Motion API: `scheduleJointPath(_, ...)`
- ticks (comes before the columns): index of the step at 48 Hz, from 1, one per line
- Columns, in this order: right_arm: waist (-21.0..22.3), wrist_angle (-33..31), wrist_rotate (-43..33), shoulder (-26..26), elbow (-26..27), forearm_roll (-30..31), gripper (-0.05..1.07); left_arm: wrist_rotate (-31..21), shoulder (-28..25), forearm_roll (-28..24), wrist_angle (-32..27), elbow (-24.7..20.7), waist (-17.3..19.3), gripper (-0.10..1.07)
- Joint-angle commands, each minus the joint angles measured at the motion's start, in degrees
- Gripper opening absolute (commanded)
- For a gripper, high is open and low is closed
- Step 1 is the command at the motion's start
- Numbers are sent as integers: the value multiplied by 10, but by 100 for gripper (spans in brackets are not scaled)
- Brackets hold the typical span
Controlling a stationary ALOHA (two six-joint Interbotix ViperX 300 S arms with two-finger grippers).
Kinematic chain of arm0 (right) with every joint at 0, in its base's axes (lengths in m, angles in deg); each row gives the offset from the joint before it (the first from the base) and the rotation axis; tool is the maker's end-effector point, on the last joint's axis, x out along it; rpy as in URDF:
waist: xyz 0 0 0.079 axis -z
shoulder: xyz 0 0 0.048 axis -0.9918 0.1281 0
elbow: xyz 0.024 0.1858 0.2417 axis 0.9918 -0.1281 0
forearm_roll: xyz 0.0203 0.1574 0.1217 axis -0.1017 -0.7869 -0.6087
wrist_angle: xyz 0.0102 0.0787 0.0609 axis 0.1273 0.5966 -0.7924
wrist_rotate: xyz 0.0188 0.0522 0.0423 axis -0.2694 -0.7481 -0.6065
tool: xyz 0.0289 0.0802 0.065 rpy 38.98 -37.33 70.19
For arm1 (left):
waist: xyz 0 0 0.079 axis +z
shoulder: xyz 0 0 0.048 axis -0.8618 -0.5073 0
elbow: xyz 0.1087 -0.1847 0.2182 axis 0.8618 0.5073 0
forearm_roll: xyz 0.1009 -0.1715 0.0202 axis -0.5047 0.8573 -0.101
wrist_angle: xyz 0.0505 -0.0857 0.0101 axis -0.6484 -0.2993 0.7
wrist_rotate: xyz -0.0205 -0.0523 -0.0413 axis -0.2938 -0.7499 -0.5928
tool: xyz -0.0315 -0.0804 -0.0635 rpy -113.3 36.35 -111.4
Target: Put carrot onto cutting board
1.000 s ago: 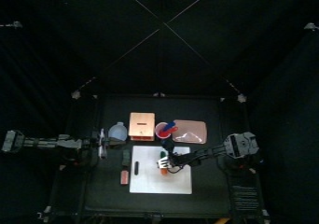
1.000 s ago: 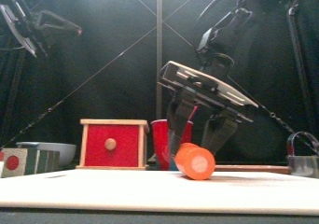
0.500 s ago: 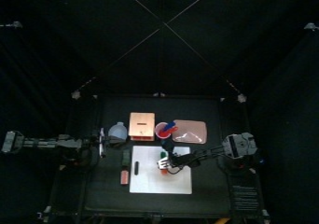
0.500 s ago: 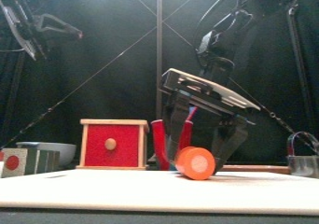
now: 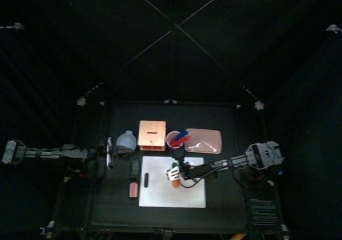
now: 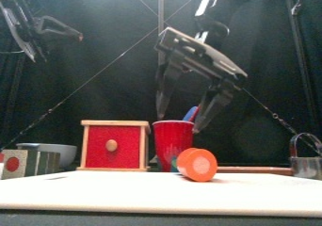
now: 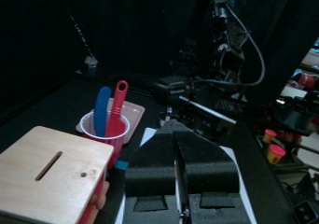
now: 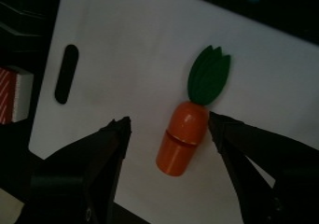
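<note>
The carrot [image 8: 184, 140], orange with a green top, lies flat on the white cutting board [image 8: 112, 88]. From the front the carrot [image 6: 195, 163] shows its round orange end on the cutting board [image 6: 151, 194]. My right gripper [image 6: 189, 109] hangs open above the carrot, apart from it; through the right wrist camera the right gripper [image 8: 173, 127] has one jaw on each side of the carrot and holds nothing. From above the right gripper [image 5: 185, 172] is over the cutting board [image 5: 167, 192]. My left gripper [image 7: 178, 162] is shut and is held still above the table's left side [image 5: 110, 154].
A red box with a tan slotted top [image 6: 115, 145] and a red cup [image 6: 172, 141] holding utensils stand behind the board. A grey container [image 6: 38, 157] sits at the left and a dark lock-like thing [image 6: 306, 160] at the right. A small reddish piece [image 5: 134, 189] lies left of the board.
My right gripper has opened wider and risen from around the carrot. The carrot stays lying on the board. The left arm has not moved.
</note>
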Motion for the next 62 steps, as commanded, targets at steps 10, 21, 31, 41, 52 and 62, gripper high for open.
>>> scheduleJointPath(10, -41, -5, 44, -121, -56, 98, 97, 4, -3, -8, 8, -9, 2, 16)
scheduleJointPath(21, -57, 79, 92, -214, -180, 163, 97, 4, -4, -45, 20, 4, -1, 16)
scheduleJointPath(31, -58, 178, 82, -311, -271, 326, 96, 1, -5, -58, 24, 7, -4, 16)
scheduleJointPath(41, -32, 218, 39, -360, -314, 420, 96, -1, -6, -46, 24, 16, -4, 16)
scheduleJointPath(52, -10, 217, 27, -367, -324, 429, 96, 0, -6, -33, 24, 18, 4, 16)
scheduleJointPath(62, -11, 217, 27, -367, -324, 425, 96, 1, -6, -33, 24, 18, 5, 16)
